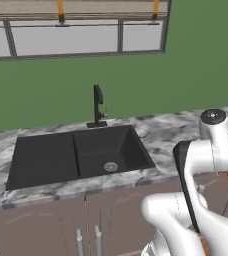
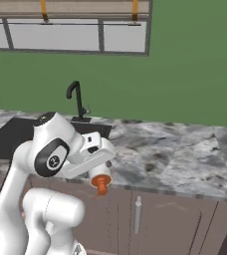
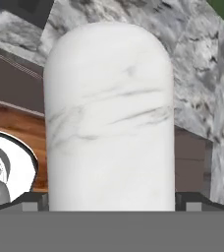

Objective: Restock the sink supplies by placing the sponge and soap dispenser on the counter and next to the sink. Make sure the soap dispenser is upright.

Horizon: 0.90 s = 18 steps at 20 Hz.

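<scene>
White marbled soap dispenser (image 3: 109, 118) sits between the gripper (image 2: 101, 172) fingers, jaws at full spread but clamped on the wide body. Orange pump pokes out below the hand in right base view, so bottle looks inverted or tilted, needs righting before set-down. Hand hangs over counter (image 2: 175, 154) front edge, right of sink (image 1: 78, 152). Likely carry phase w/ drop spot beside basin. Sponge: can't see it.

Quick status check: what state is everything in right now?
gripper: closed on the soap dispenser, out past the counter edge.
soap dispenser: gripped, orange pump pointing down, not upright.
sink: basin empty.
faucet: no water running.
cabinet doors: shut.
</scene>
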{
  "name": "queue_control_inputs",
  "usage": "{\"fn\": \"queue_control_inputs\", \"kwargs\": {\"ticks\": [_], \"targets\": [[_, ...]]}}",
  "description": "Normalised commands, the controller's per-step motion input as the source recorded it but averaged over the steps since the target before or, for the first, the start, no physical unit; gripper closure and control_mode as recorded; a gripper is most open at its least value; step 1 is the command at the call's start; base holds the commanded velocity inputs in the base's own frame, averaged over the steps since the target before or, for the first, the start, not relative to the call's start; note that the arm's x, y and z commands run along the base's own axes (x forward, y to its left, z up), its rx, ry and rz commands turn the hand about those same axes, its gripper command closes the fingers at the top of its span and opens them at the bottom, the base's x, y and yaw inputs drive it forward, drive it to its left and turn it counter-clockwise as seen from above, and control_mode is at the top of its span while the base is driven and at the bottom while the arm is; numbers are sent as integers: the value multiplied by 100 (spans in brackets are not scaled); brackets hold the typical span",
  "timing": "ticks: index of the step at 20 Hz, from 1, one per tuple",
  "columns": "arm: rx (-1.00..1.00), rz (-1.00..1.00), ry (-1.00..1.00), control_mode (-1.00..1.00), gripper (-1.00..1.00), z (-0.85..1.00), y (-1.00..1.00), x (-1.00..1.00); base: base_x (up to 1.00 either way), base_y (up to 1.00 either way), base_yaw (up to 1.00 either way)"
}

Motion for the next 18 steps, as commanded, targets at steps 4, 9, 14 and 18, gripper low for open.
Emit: {"fn": "queue_control_inputs", "kwargs": {"ticks": [4, 9, 14, 18], "targets": [[-3, 13, 18, -100, 100, 0, -4, 33, 9, 0, 3], [-25, 20, 61, -100, 100, 0, 1, 100, 0, 0, 0], [-28, 21, 67, -100, 100, -8, 5, 100, 0, 0, 0], [-20, 17, 26, -100, 100, -42, 0, 89, 0, 0, 0]]}}
